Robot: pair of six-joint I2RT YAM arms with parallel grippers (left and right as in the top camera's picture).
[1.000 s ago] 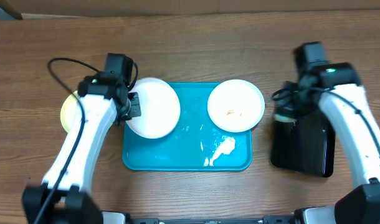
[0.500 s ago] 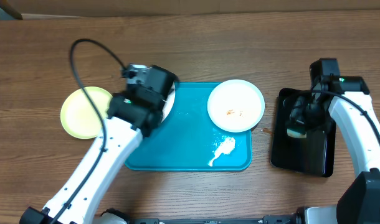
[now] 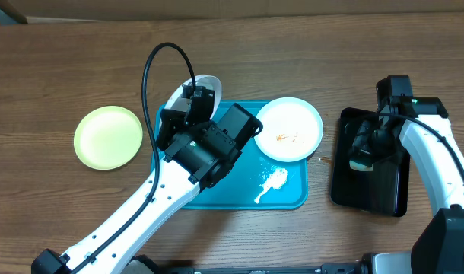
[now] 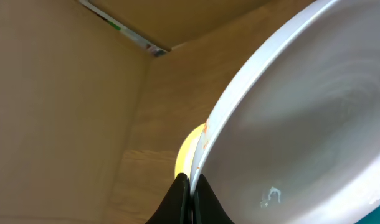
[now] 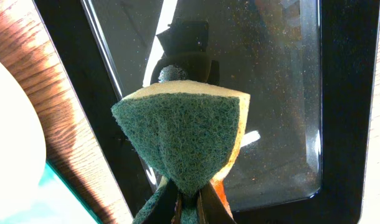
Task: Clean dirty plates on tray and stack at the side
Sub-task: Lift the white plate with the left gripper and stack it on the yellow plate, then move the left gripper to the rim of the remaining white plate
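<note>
My left gripper [image 3: 190, 93] [image 4: 190, 186] is shut on the rim of a white plate [image 3: 204, 82] [image 4: 302, 124], held up and tilted on edge over the far left corner of the turquoise tray [image 3: 294, 190]. A second white plate [image 3: 289, 128] with orange smears lies at the tray's far right. The pale yellow-green plate [image 3: 108, 137] [image 4: 189, 149] lies on the table left of the tray. My right gripper [image 3: 365, 148] [image 5: 189, 193] is shut on a green and yellow sponge [image 5: 184, 134] above the black tray [image 3: 369, 183] [image 5: 271, 93].
A white foamy smear [image 3: 271, 183] lies on the turquoise tray's near right part. My left arm's body [image 3: 209, 148] covers the tray's left half. A cardboard wall [image 4: 65, 93] stands behind the table.
My left arm has swung over the turquoise tray, lifting the white plate up onto its edge and uncovering the yellow-green plate. The right gripper has come down over the black tray with the sponge.
</note>
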